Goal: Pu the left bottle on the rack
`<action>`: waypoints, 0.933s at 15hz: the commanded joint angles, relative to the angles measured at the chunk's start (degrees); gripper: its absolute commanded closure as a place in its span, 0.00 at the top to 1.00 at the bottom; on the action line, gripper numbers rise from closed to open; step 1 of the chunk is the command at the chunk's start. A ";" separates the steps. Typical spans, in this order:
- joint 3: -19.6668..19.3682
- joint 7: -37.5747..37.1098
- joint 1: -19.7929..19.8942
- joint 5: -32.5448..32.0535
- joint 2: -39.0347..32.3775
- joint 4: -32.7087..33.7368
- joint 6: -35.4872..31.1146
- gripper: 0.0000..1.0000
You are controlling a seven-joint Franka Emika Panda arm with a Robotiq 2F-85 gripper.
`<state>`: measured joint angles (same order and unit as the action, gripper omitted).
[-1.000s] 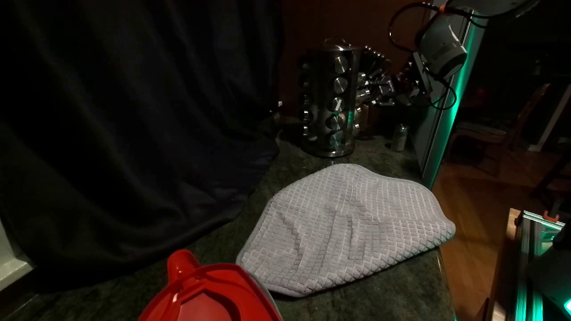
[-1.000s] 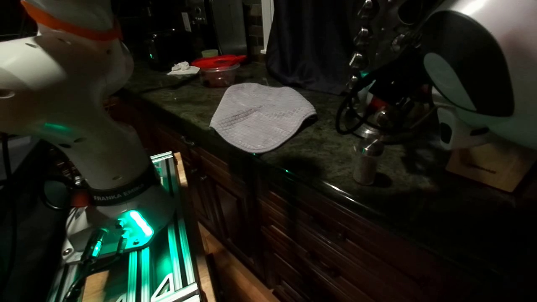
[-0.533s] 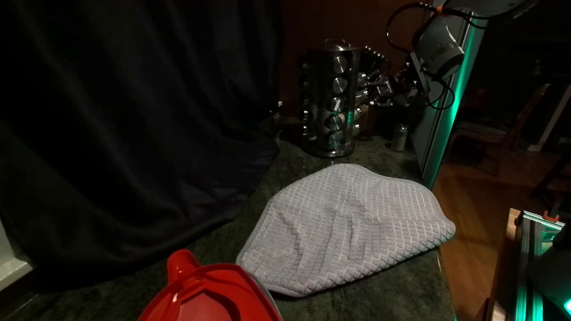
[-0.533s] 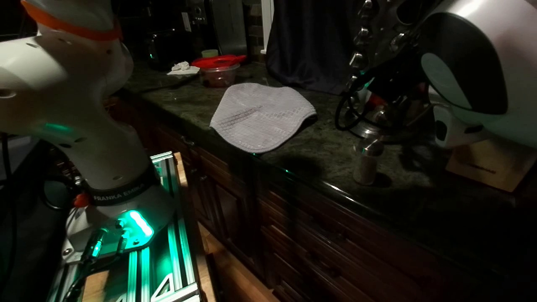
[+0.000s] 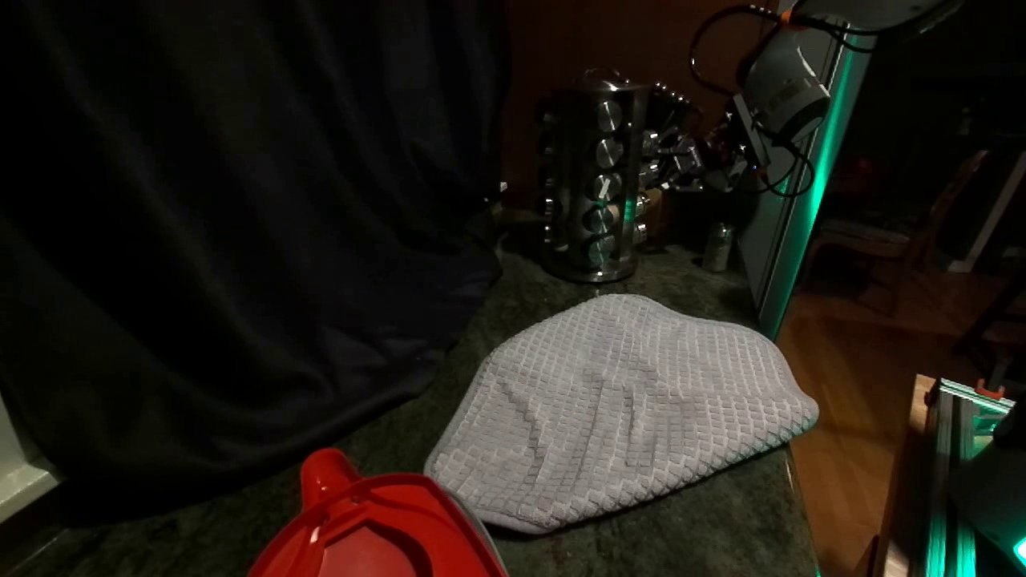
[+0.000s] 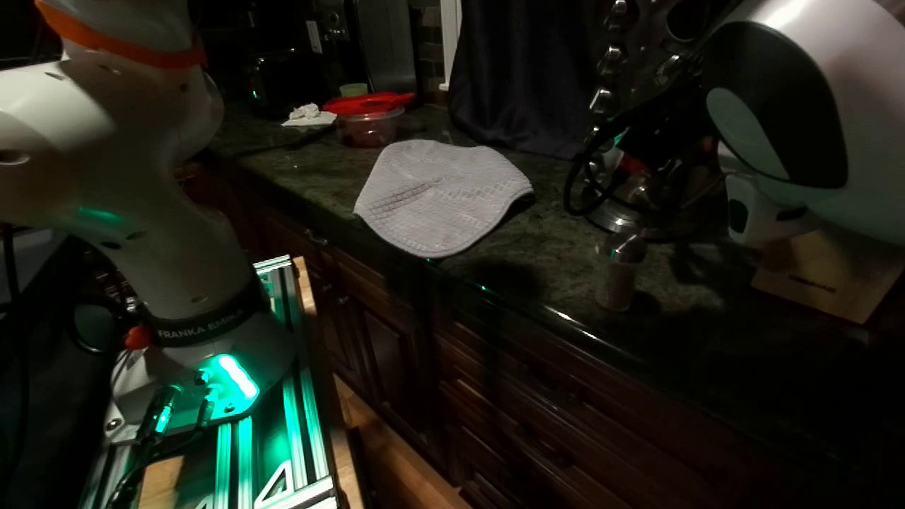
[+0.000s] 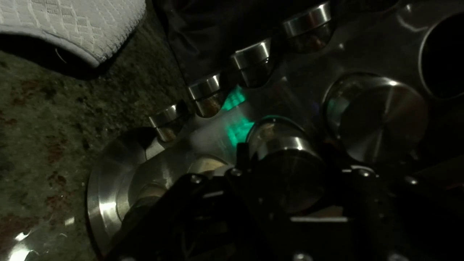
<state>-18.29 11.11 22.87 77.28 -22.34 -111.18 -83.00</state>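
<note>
- Robotiq gripper [image 7: 290,163] is up at the rack, its fingers [image 7: 243,156] on either side of a steel-capped glass spice jar [image 7: 288,174]; the light is too poor to tell whether they clamp the cap or merely flank it.
- That jar is most likely the task's left bottle. It meets the wall of the cylindrical steel spice rack [image 5: 579,168], its glass end at or partly inside the metal; how deep, I cannot tell.
- In both exterior views a second spice jar [image 6: 617,276] stands upright on the dark stone countertop [image 6: 551,247], near the front edge and apart from the gripper. I take it as the one not asked for, though the sentence leaves some doubt.
- Step in hand, as I judge it: the insertion, close to its end.
- Next comes a push along the jar's own axis until its cap sits like that of the seated jar [image 7: 377,119] near it; then spread the fingers and back straight out.
- Sideways drift could jam the glass or knock that neighbour; letting go too early might let the jar slip out.
</note>
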 commanded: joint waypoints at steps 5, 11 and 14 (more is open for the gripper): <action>-0.56 -0.91 -0.02 0.00 -0.13 0.22 -1.17 0.24; -0.89 -1.01 0.04 -0.10 0.04 0.05 -1.49 0.24; -0.90 -0.91 0.03 -0.14 0.07 0.04 -1.41 0.24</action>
<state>-18.85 11.07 23.01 77.28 -22.31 -110.96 -83.15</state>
